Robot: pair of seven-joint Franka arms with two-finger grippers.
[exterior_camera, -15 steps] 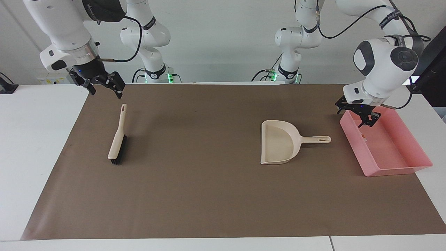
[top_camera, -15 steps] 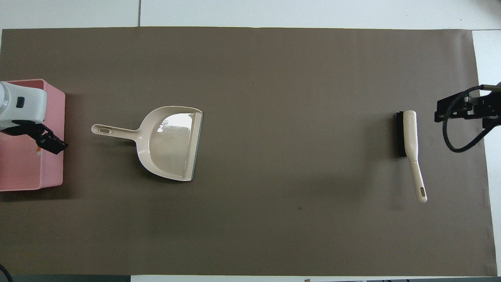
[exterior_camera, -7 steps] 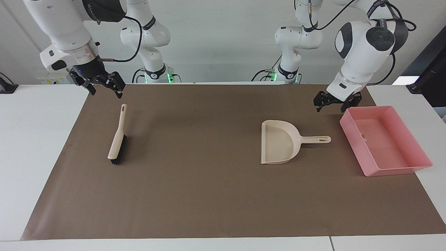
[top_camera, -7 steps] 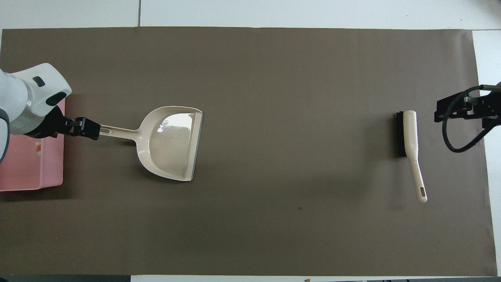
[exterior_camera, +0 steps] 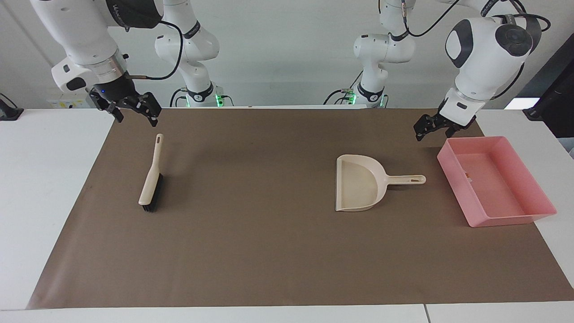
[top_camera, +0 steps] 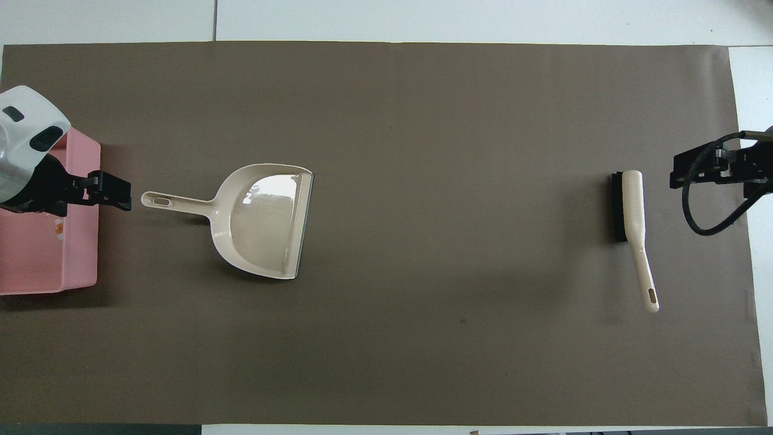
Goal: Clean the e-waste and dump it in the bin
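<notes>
Left tool [exterior_camera: 431, 127]: you had it low over the bin's [exterior_camera: 540, 210] corner a second ago; it rose, swung out toward the dustpan [exterior_camera: 358, 183], then drew back, and it hung in the air just beside the bin's nearer corner, fingers spread and carrying nothing
Right tool [exterior_camera: 130, 106]: it waited unmoved near the brush's [exterior_camera: 151, 177] bristle end, fingers spread, nothing held
E-waste [exterior_camera: 467, 175]: a small speck lay on the bin floor, close to the wall on the dustpan's side
Dustpan and brush: both lay flat on the brown mat [exterior_camera: 269, 251] where they had been, pan bare
Meaning for you: the part looked already dumped, so the job seemed nearly or fully done
</notes>
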